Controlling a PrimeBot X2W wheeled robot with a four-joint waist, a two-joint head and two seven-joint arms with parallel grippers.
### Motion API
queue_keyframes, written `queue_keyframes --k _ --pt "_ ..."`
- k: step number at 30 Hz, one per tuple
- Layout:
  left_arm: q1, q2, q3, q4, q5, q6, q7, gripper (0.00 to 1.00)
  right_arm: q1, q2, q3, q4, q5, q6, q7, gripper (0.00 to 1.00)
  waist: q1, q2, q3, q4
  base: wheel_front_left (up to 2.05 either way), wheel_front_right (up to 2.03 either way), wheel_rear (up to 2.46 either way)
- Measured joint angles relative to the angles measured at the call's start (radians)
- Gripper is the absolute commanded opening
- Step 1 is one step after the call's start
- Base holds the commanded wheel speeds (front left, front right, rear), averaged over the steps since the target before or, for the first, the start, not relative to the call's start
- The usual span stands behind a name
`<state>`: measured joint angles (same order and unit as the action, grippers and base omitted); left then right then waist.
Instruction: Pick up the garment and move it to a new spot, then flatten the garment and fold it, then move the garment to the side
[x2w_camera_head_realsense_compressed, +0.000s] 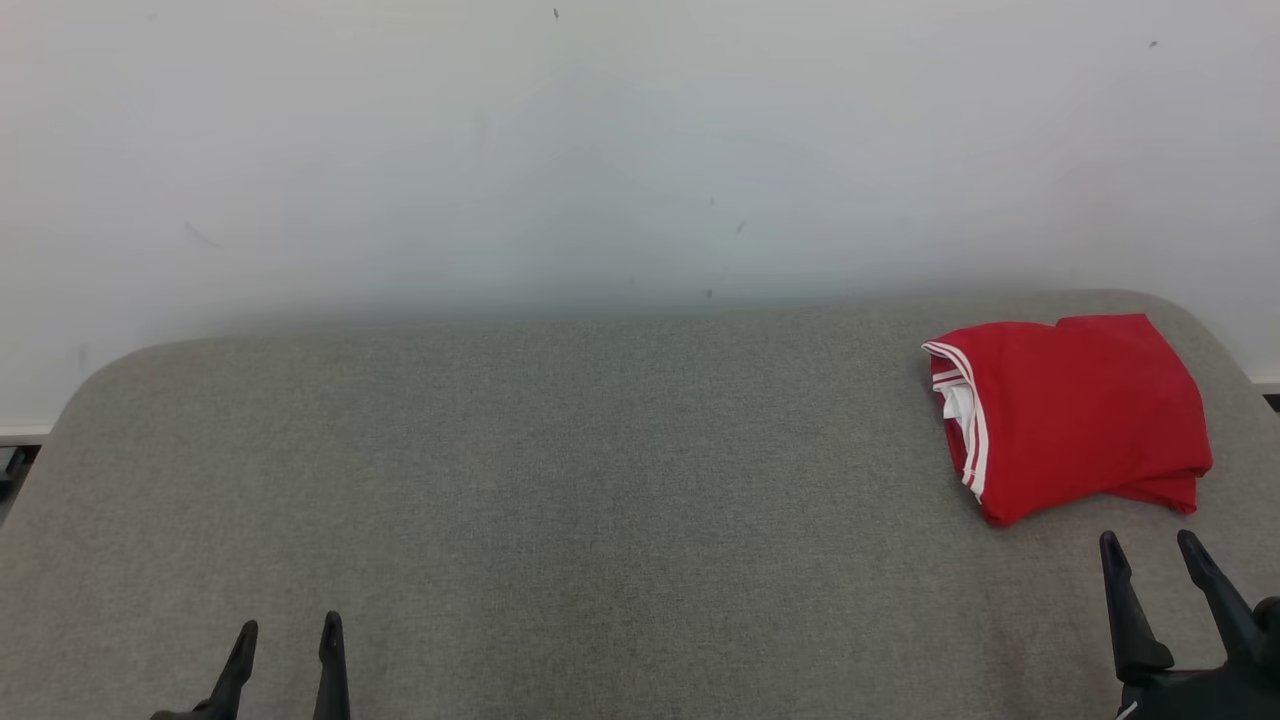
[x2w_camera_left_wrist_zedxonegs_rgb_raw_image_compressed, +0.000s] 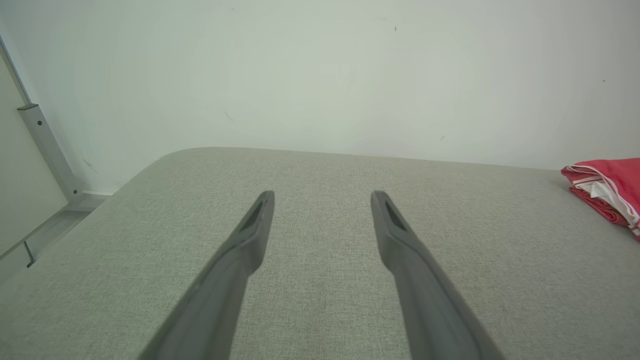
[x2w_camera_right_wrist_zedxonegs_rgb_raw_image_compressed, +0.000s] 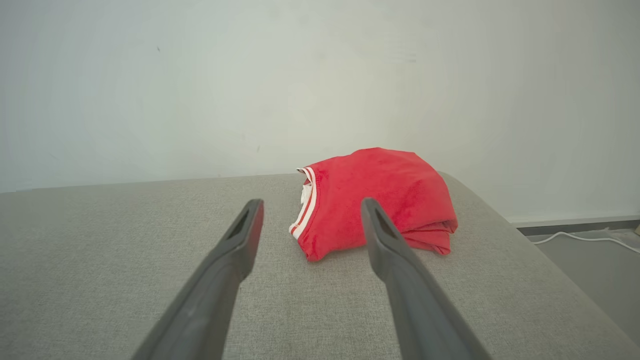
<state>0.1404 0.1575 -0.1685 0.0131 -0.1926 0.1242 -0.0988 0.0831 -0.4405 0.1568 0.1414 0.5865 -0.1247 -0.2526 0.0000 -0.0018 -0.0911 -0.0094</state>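
The garment (x2w_camera_head_realsense_compressed: 1075, 410) is red with white striped trim and lies folded in a compact bundle at the far right of the grey padded table (x2w_camera_head_realsense_compressed: 560, 480). In the right wrist view the garment (x2w_camera_right_wrist_zedxonegs_rgb_raw_image_compressed: 375, 200) sits just beyond my fingertips. My right gripper (x2w_camera_head_realsense_compressed: 1150, 545) stands open a little in front of it, apart from the cloth, nothing between its fingers. At the lower left, my left gripper (x2w_camera_head_realsense_compressed: 290, 630) is open and empty, far from the bundle. From the left wrist, the garment (x2w_camera_left_wrist_zedxonegs_rgb_raw_image_compressed: 610, 187) shows at the right edge, and the left gripper (x2w_camera_left_wrist_zedxonegs_rgb_raw_image_compressed: 322, 197) hovers over bare fabric.
A pale wall (x2w_camera_head_realsense_compressed: 600, 150) rises directly behind the table. The table's rounded right corner drops to the floor, where a white cable (x2w_camera_right_wrist_zedxonegs_rgb_raw_image_compressed: 580, 237) lies. A metal frame post (x2w_camera_left_wrist_zedxonegs_rgb_raw_image_compressed: 47, 150) stands off the table's left corner.
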Motion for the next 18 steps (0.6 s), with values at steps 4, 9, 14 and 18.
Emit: queue_keyframes --k 4,9,14,18 --pt "0.001 -0.003 0.004 -0.008 0.0 0.0 0.003 1.0 0.018 0.018 -0.022 -0.02 -0.021 0.0 0.0 1.0 0.0 0.0 0.002 0.003 0.0 0.0 0.0" --pt "0.001 -0.01 0.006 -0.022 0.001 0.0 0.015 1.0 0.024 0.032 -0.045 -0.048 -0.046 0.0 0.006 1.0 0.0001 0.0 0.004 0.005 0.0 0.0 0.0" --pt "0.001 -0.019 0.007 -0.028 0.007 0.0 0.02 1.0 0.035 0.04 -0.063 -0.066 -0.061 0.0 0.016 1.0 0.0001 0.0 0.005 0.008 0.0 0.0 0.0" --pt "0.002 -0.023 0.009 -0.033 0.008 0.0 0.026 1.0 0.035 0.049 -0.074 -0.082 -0.071 0.0 0.026 1.0 0.0001 0.0 0.006 0.01 0.0 0.0 0.0"
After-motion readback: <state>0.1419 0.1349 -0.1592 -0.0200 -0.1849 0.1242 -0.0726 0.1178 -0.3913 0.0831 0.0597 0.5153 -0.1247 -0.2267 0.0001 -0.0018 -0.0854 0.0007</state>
